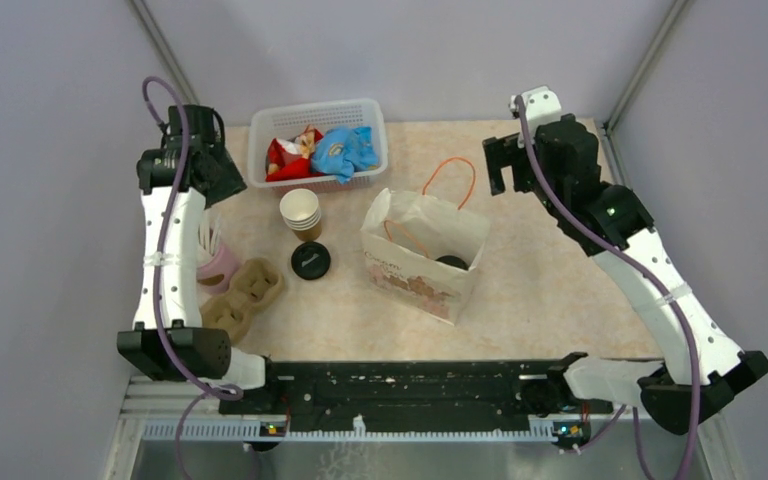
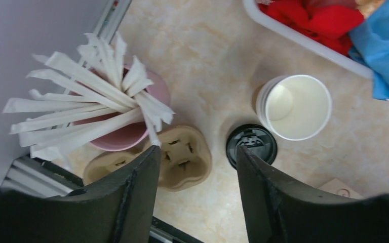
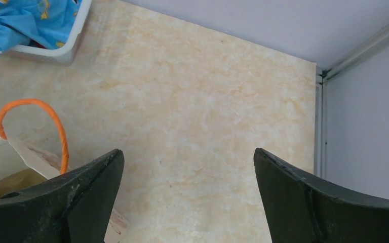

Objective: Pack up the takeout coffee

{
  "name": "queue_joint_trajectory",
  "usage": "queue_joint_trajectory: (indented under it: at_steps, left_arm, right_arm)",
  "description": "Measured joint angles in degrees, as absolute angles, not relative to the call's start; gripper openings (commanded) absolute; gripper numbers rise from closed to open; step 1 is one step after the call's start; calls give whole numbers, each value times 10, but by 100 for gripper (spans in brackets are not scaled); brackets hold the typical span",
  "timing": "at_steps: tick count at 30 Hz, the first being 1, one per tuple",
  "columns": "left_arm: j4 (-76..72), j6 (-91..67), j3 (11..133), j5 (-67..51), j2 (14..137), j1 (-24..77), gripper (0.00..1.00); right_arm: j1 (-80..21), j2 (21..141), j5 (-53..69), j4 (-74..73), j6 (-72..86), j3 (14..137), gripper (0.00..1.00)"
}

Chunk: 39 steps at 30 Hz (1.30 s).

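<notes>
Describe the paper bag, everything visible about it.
The paper bag is white with a pinkish print on its near side and orange cord handles. It stands upright and open on the table, near the middle, right of the stacked cups and apart from them. A round black lid shows inside it.

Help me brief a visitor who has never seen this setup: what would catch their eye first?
The paper bag with orange handles stands open mid-table, and a black lid, seemingly the takeout coffee, shows inside. Behind it, a white basket holds red and blue packets. At the left, a pink cup bristles with wrapped straws.
</notes>
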<state>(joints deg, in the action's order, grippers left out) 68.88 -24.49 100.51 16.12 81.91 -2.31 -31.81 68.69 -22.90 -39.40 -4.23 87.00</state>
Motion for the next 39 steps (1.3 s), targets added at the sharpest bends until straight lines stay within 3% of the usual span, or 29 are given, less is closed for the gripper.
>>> queue_joint_trajectory:
  at_steps: [6,12,17,26,34,39]
  left_arm:
    - [699,-205,1005,165,835,-67,44]
    - [700,-172,1005,173,885,-69,45]
    - [702,-160,996,174,900,-69,33]
    - [703,-149,966,179,901,-69,30]
    - [702,-146,961,183,902,-69,19]
    - [703,-144,962,190,903,-69,5]
  right_arm:
    - [-279,663,-161,-377,-39,840,98]
    - [-262,659,-122,-375,-39,835,98]
    - [-261,659,-103,-373,-39,835,98]
    - [-261,659,-88,-373,-39,832,98]
    - [-261,659,-84,-373,-39,832,98]
    - [-261,659,-84,-373,-40,832,98]
